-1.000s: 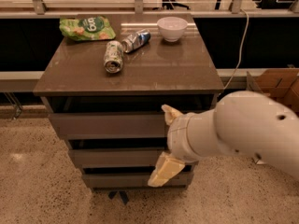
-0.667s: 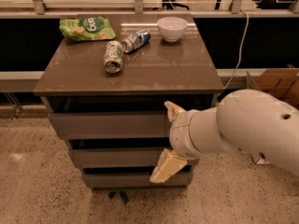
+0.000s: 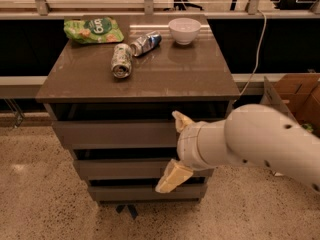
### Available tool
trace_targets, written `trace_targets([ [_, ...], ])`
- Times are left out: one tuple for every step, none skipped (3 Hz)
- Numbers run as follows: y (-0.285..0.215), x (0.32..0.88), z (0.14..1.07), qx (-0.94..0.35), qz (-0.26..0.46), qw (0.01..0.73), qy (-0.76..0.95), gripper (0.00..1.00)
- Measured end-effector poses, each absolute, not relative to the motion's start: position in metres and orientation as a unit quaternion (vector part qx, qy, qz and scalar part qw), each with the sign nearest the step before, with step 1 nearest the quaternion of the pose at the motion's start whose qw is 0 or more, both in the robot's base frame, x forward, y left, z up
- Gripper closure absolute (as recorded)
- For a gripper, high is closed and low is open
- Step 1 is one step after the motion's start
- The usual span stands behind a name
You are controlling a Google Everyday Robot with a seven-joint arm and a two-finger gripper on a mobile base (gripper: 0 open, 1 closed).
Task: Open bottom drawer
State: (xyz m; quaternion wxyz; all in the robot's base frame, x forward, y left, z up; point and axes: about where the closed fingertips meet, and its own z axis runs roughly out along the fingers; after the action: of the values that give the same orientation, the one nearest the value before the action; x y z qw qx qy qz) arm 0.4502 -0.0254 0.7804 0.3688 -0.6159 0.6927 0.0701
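Observation:
A grey-brown cabinet has three flat handleless drawer fronts. The bottom drawer [image 3: 125, 192] is the narrowest and lowest front, just above the floor, and it looks closed. My gripper [image 3: 176, 151] is open in front of the cabinet's right half. Its upper cream fingertip [image 3: 181, 121] lies over the dark gap above the top drawer front. Its lower cream fingertip [image 3: 171, 178] lies over the gap between the middle drawer [image 3: 120, 168] and the bottom drawer. My white arm [image 3: 255, 141] comes in from the right and hides the right ends of the drawers.
On the cabinet top [image 3: 190, 79] lie a green snack bag [image 3: 92, 30], a tipped can [image 3: 121, 61], a crushed blue-and-white can [image 3: 146, 43] and a white bowl [image 3: 184, 30]. A cardboard box [image 3: 297, 96] stands at the right. A speckled floor [image 3: 35, 194] spreads at the left.
My gripper and arm have shifted slightly to the left and down. The drawers have not moved.

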Motion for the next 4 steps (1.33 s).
trace_targets([
  [0.002, 0.468, 0.726, -0.591, 0.115, 0.411, 0.685, 0.0],
  [0.034, 0.491, 0.71, -0.576, 0.126, 0.473, 0.655, 0.0],
  [0.06, 0.509, 0.721, -0.587, 0.127, 0.545, 0.585, 0.0],
  [0.081, 0.502, 0.724, -0.589, 0.147, 0.57, 0.554, 0.0],
])
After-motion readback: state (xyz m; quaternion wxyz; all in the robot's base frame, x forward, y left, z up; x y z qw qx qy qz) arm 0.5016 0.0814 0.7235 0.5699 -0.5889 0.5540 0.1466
